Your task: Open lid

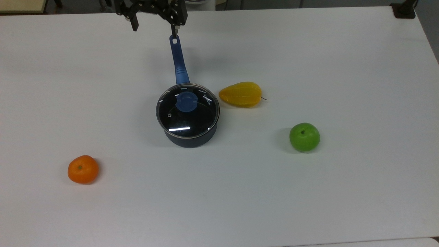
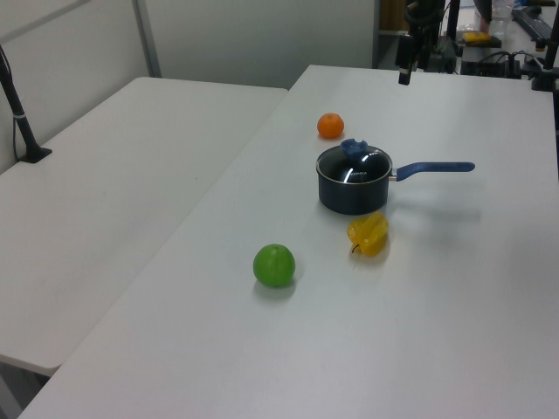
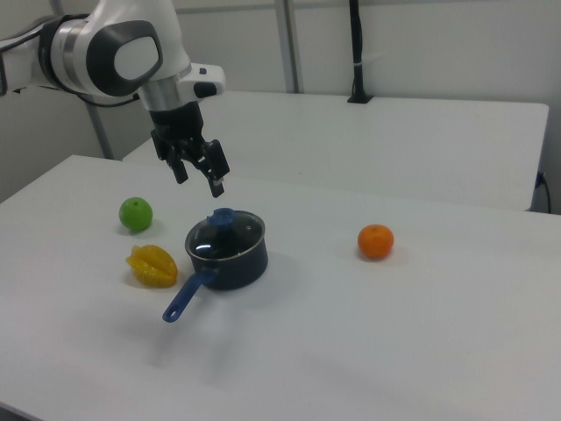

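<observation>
White laminate forms the table [image 1: 308, 206], which spans nearly the whole top view; its far edge runs along the upper margin and its right edge slants down the upper right corner. Near the centre stands the dark saucepan [image 1: 190, 139], its long blue handle [image 1: 179, 61] pointing toward the upper margin of the top view. The lid [image 1: 188, 110], clear glass with a thin metal rim, sits closed on the saucepan, with its blue knob [image 1: 186, 101] in its upper half and a small vent hole at its left. Pale lettering near the lid's right rim is too small to read.

The gripper [image 1: 155, 24] hangs at the upper margin of the top view, above the handle's far end, with its black fingers [image 1: 134, 23] spread apart and holding nothing; in the right view it hovers above and to the left of the knob, clear of it.

A yellow fruit [image 1: 240, 94] lies just right of the saucepan, not touching. A green apple [image 1: 304, 137] sits further toward the lower right, and an orange [image 1: 83, 169] lies well apart at the lower left. Broad bare table surface surrounds the saucepan on the left and lower sides.
</observation>
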